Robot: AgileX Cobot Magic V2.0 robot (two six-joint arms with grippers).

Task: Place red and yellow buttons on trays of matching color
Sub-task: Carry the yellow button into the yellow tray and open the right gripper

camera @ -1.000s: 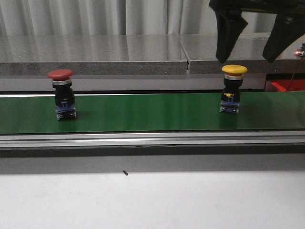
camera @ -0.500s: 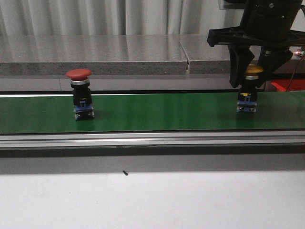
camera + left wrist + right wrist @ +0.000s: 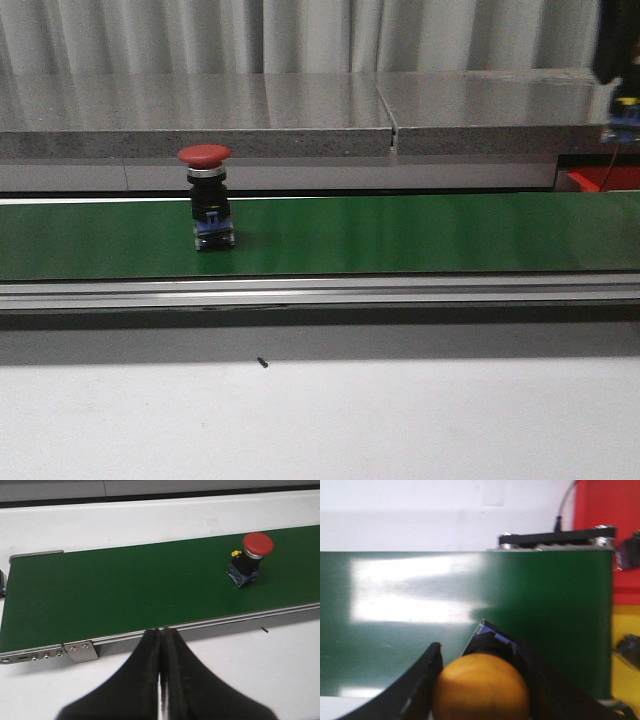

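we see the red button (image 3: 205, 196) standing upright on the green belt (image 3: 400, 235), toward its left half in the front view. our left gripper (image 3: 161, 645) hangs over the white bench (image 3: 280, 670) just beside the belt's near edge, with its two black fingers pressed flat together and nothing between them. our right gripper (image 3: 480, 680) is closed around the yellow button (image 3: 481, 686), a finger on each side of its round cap, holding it above the right end of the belt. a red tray (image 3: 607, 540) and a yellow tray (image 3: 626, 630) lie past that end
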